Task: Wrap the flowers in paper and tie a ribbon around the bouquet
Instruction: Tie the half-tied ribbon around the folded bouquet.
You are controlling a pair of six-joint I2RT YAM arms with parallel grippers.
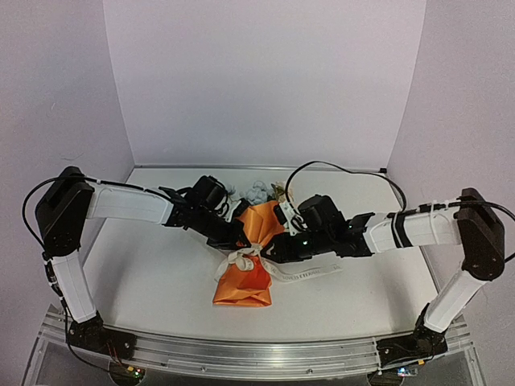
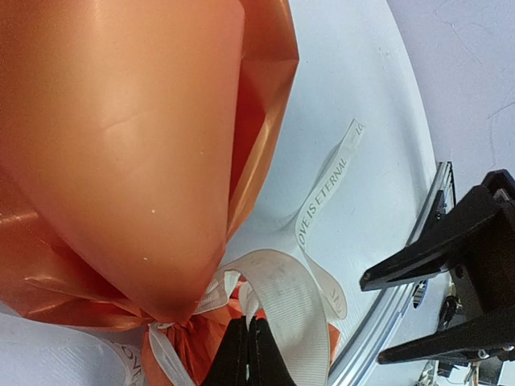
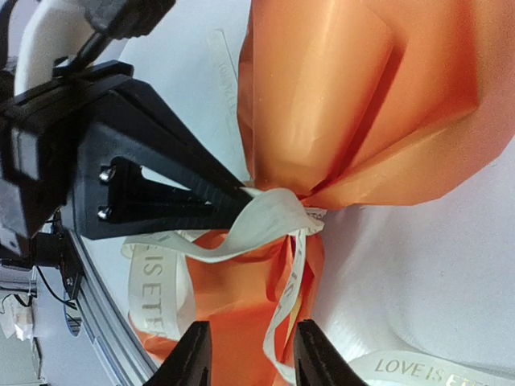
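Note:
The bouquet [image 1: 244, 281] lies mid-table, its orange paper [image 2: 121, 145] cinched at the waist. The flowers [image 1: 257, 191] stick out at the far end. A cream ribbon [image 2: 294, 297] printed with "LOVE IS ETERNAL" circles the waist, forms a loop, and trails a tail [image 1: 302, 273] to the right. My left gripper [image 2: 248, 323] is shut on a fold of the ribbon beside the knot, as the right wrist view also shows [image 3: 241, 193]. My right gripper [image 3: 253, 326] is open over the lower paper. A thin ribbon strand [image 3: 294, 297] hangs between its fingers without being pinched.
An aluminium rail [image 1: 257, 354] runs along the near table edge under both arm bases. White walls close in the table on three sides. A black cable [image 1: 338, 167] arcs above the right arm.

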